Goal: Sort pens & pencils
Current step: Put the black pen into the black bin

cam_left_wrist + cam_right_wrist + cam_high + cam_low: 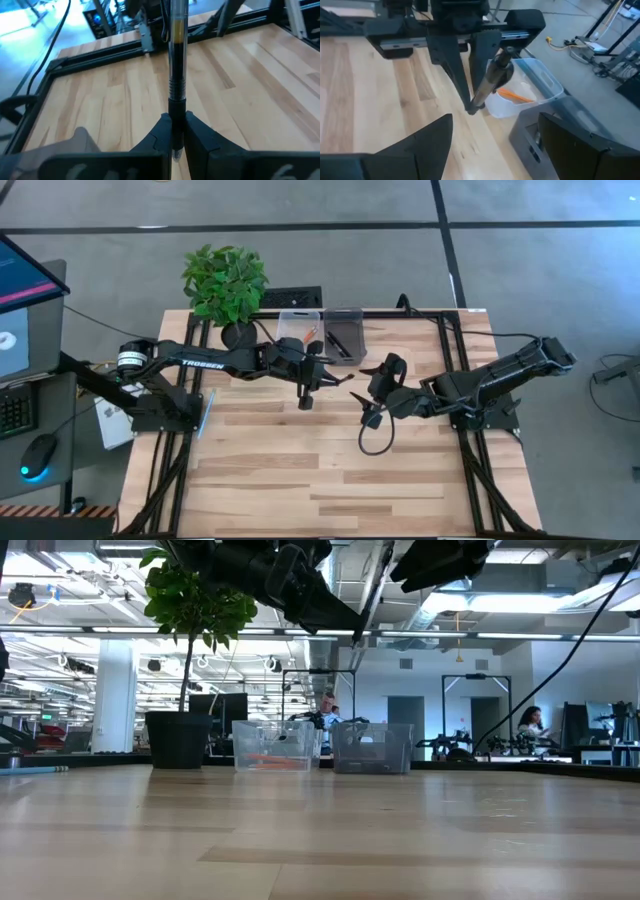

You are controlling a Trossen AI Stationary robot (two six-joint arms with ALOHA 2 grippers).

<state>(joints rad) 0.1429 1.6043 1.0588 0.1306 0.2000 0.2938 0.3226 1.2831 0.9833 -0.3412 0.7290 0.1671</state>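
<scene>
Left to right, high view:

- 1 monitor (22, 310), 1 keyboard (14, 412) and 1 mouse (38, 452) off the table's left edge. Screen text unreadable.
- 1 potted plant (225, 283) at the table's (330, 480) far left corner.
- Left arm (190, 362) reaches in from the left; "TROSSEN" in white on its forearm, the only writing I can read.
- Left gripper (173, 131) is clamped on 1 pen (177, 75), above the table just in front of the bins. Left wrist view: fingers pinch the black lower end; clear barrel with a dark core and a yellowish band points away from the wrist. In the right wrist view the same pen shows tilted between the left fingers.
- 2 clear plastic bins side by side at the far edge, touching or nearly so.
 - Left bin (299, 326): orange pencils (514, 95) lying on the bottom. At least 1 visible; can't count more.
 - Right bin (345, 333): dark pens (338, 340) inside, looks like 2, not certain.
- Right gripper (367, 396) sits just right of the left one, above the table and holding nothing. Fingers spread wide in the right wrist view.
- 1 loose black cable (377, 442) loops under the right gripper.
- Low view: 2 people seated in the room behind the bins, far off.
</scene>
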